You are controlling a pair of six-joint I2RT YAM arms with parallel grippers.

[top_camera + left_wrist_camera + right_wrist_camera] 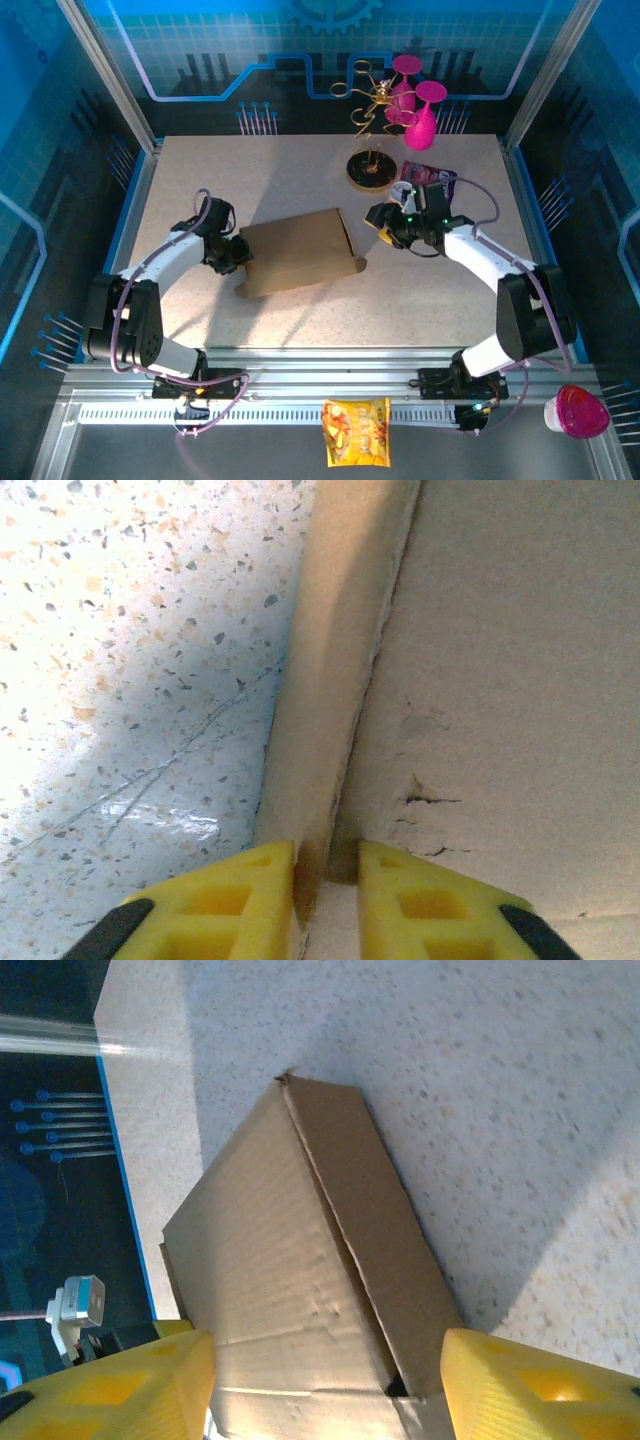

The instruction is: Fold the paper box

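The paper box (298, 252) is a plain brown carton lying closed on its side in the middle of the table. My left gripper (235, 253) is at its left end. In the left wrist view the yellow fingers (250, 900) stand nearly together around a thin upright flap edge (325, 680) of the box (500, 680), so the left gripper (327, 855) is closing on it. My right gripper (383, 222) hovers just off the box's right end, apart from it. In the right wrist view the right gripper (325, 1360) is open wide, with the box (270, 1250) ahead between its fingers.
A gold wire stand (372, 168) with pink glasses (420, 125) stands at the back, close behind the right gripper. A purple packet (430, 180) lies beside it. A yellow snack bag (357, 432) and a pink cup (578, 412) sit on the front rail.
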